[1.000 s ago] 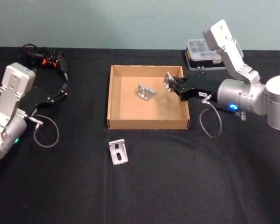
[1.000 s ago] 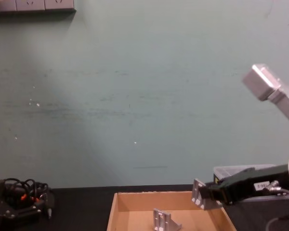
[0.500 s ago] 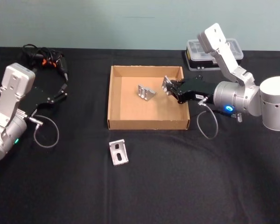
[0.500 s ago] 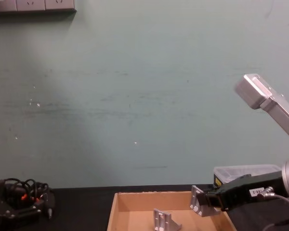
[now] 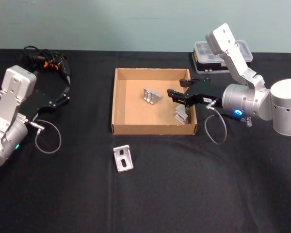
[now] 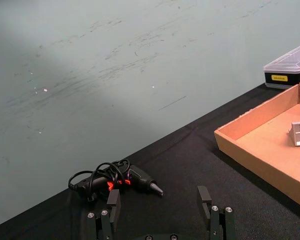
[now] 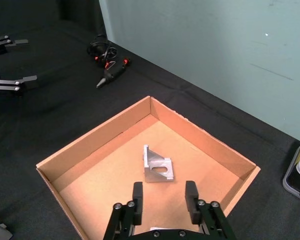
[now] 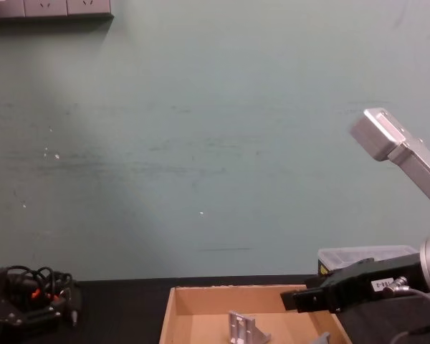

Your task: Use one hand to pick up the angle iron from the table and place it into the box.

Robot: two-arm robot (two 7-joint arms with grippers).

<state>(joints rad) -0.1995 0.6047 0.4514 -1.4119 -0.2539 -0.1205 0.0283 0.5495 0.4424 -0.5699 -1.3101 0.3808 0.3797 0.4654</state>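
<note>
While right gripper (image 5: 176, 87) hangs spread over box (image 5: 153, 129), silvery angle iron (image 5: 181, 116) rests inside; left gripper (image 5: 64, 95) spread, parked.

Robot lab: black table (image 5: 184, 194), bare teal wall (image 8: 201, 143), parts case (image 6: 290, 70).

A clear-lidded black case (image 5: 202, 56) and a corded tool (image 5: 48, 62) lie well apart.

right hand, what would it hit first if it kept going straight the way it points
Probably the metal bracket in the middle of the box, straight ahead of the open right hand. The hand may sit higher, so it could pass over and meet the box's left wall.
</note>
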